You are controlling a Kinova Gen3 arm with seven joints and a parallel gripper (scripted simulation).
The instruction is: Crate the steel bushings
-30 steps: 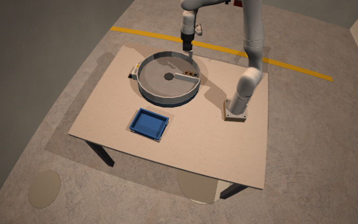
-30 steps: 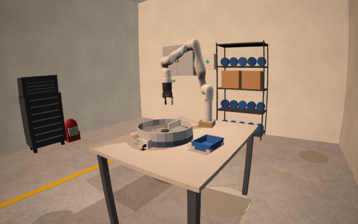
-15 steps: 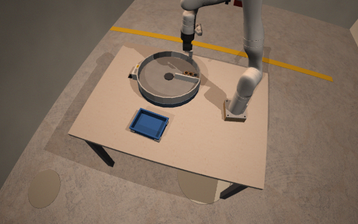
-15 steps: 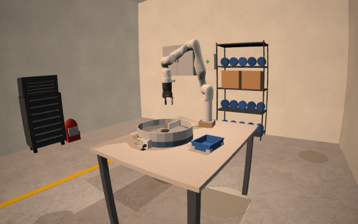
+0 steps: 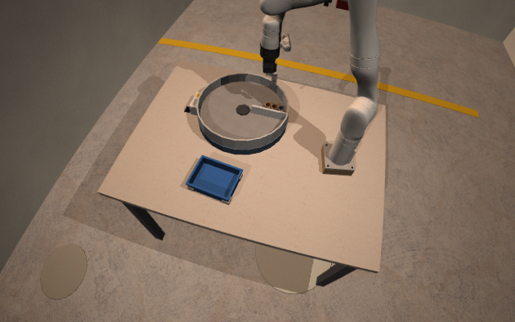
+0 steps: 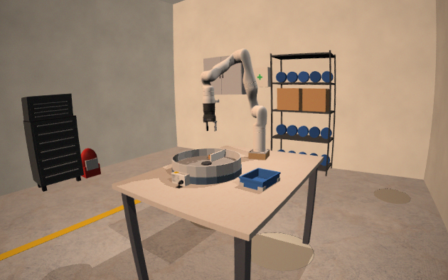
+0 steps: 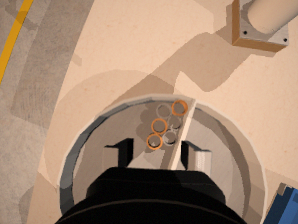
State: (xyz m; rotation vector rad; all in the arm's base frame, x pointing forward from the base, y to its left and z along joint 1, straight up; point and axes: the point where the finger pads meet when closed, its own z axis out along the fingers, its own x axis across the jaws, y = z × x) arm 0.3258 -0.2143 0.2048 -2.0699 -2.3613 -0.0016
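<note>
The round, walled turning table [image 5: 243, 144] [image 6: 210, 173] [image 7: 227, 150] holds three grey steel bushings and three copper-coloured bushings, clustered beside its pale divider [image 5: 268, 112] [image 6: 217, 155] [image 7: 185, 131]. In the wrist view, one steel bushing [image 7: 170, 144] is lowest, another is just above it, and the third is near the wall. Copper bushings [image 7: 152, 125] [image 7: 173, 108] [image 7: 154, 148] stand among them. The gripper [image 5: 271, 78] [image 6: 211, 128] [image 7: 157, 150] is open and empty, high above the turning table. The blue crate [image 5: 208, 191] [image 6: 249, 182] [image 7: 287, 207] looks empty.
The turning table has a dark centre hub [image 5: 243, 109] [image 6: 206, 163] and a high rim. A small white box [image 5: 194, 103] [image 6: 180, 178] sits against its outer wall. The arm's base [image 5: 338, 167] [image 6: 259, 155] [image 7: 260, 42] stands on the same tabletop.
</note>
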